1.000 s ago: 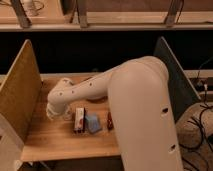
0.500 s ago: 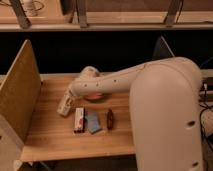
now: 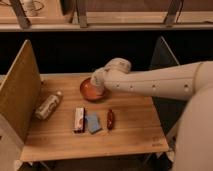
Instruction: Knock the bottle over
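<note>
The bottle (image 3: 48, 105) is small and pale with a white cap. It lies on its side on the left part of the wooden table (image 3: 135, 127), close to the left side panel, with its cap pointing to the back right. My white arm reaches in from the right. The gripper (image 3: 98, 85) hangs over the orange bowl (image 3: 89, 91) at the back middle of the table. It is well to the right of the bottle and does not touch it. It holds nothing that I can see.
A flat red-and-white box (image 3: 79, 120), a blue packet (image 3: 92, 123) and a small dark red item (image 3: 110, 119) lie in a row mid-table. A tan panel (image 3: 19, 92) walls the left side and a dark panel (image 3: 164, 55) the right. A shelf runs behind.
The arm has drawn back to the right, from the bottle's place at the left to over the orange bowl. The bottle now lies uncovered on its side.
</note>
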`<control>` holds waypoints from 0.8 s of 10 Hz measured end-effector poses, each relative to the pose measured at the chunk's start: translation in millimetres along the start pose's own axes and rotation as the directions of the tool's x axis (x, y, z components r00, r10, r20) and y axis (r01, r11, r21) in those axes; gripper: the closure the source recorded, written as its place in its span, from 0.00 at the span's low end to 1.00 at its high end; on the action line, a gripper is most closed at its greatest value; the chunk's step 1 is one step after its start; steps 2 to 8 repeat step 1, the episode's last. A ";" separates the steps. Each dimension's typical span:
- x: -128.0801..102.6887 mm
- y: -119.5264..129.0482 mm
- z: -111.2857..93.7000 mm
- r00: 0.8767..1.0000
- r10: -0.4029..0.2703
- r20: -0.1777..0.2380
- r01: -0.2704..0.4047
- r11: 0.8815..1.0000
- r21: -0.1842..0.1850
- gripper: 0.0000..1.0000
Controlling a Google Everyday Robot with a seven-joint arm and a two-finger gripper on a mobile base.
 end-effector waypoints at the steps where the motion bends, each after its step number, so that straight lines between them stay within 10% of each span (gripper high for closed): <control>1: -7.4 -12.6 -11.9 0.998 0.063 0.025 -0.064 0.998 0.027 1.00; 8: -7.4 -12.6 -11.9 0.998 0.063 0.025 -0.064 0.998 0.027 1.00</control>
